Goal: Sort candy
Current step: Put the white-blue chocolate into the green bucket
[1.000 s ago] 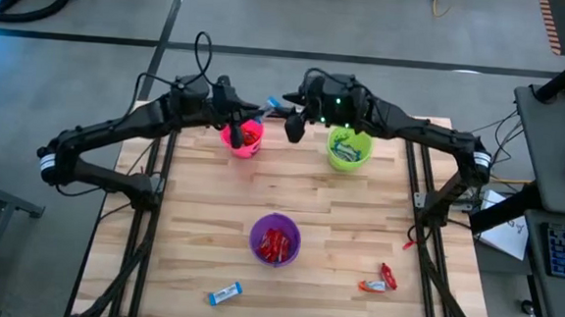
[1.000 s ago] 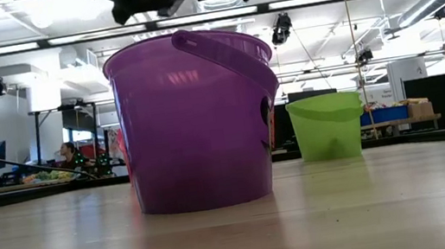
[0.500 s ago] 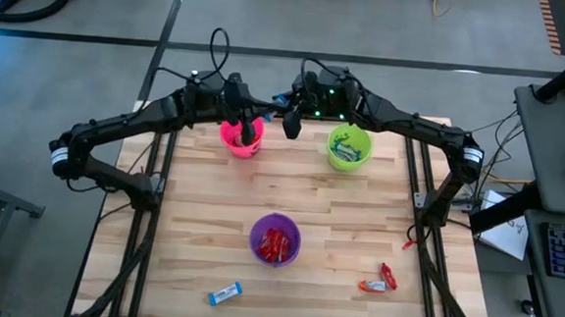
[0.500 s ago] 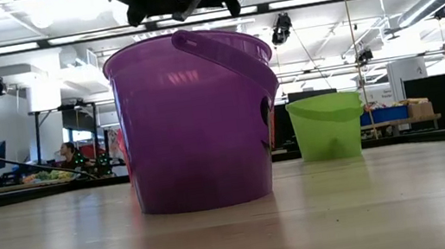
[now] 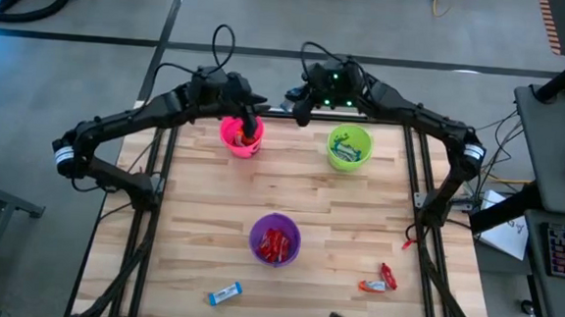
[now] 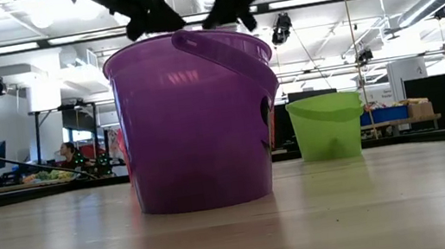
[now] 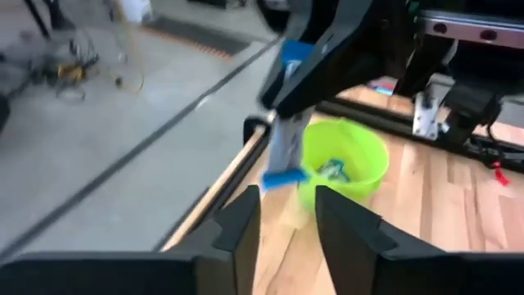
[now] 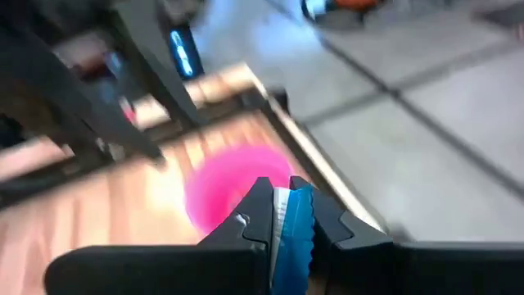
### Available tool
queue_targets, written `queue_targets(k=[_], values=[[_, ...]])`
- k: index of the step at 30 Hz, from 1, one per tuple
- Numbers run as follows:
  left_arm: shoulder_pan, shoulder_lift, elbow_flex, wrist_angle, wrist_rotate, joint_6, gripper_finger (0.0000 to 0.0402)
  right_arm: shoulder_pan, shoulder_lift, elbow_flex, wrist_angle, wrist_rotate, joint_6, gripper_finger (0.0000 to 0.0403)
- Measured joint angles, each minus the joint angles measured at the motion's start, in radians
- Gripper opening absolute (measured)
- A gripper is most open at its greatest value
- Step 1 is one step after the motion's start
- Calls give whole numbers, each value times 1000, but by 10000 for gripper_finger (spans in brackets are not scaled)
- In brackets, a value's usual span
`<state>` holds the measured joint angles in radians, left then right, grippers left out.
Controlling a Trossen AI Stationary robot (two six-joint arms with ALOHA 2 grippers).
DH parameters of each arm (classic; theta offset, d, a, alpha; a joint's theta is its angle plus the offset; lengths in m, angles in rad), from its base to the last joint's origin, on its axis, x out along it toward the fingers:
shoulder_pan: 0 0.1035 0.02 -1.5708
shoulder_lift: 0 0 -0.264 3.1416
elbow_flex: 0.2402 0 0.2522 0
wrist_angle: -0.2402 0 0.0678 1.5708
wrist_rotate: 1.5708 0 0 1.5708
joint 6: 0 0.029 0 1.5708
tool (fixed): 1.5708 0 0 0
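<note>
Open tabletop [image 5: 212, 189] lies between the purple cup [image 5: 276, 239] at centre and the pink cup [image 5: 241, 136] at 11 o'clock and green cup [image 5: 349, 148] at 1 o'clock. Both hands crowd the far edge above the cups.

No text, label, brand or number can be read on anything here.

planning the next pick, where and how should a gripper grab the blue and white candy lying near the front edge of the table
Take the blue and white candy across its short width at the middle, coming straight down from above. It lies flat on the wooden table, a slim rectangle angled slightly to the table edge, so the jaws should probably turn to straddle its long sides. Nothing lies close beside it.
</note>
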<state>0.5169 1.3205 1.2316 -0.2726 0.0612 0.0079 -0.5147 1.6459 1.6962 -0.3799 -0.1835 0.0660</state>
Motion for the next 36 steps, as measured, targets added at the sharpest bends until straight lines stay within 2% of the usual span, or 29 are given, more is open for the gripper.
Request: queue_targets(k=[3,6,9,13,19,29,32,36], values=[[27,-1,0,-86,0,-29,118,-56,0,0,-175,11,6,21],[54,-2,0,-204,0,-36,125,-114,12,0,-447,122,51,21],[74,-1,0,-285,0,-32,127,-159,31,-10,-694,152,66,21],[93,1,-1,-323,0,-5,127,-175,45,-20,-853,149,76,23],[109,2,-1,-325,0,8,127,-175,60,-23,-864,149,98,52],[108,-1,-2,-441,10,33,127,-175,60,-20,-861,147,120,148],[107,-17,-2,-510,77,36,127,-175,53,-18,-860,119,137,166],[102,-47,-4,-657,250,37,127,-164,23,-16,-861,51,180,180]])
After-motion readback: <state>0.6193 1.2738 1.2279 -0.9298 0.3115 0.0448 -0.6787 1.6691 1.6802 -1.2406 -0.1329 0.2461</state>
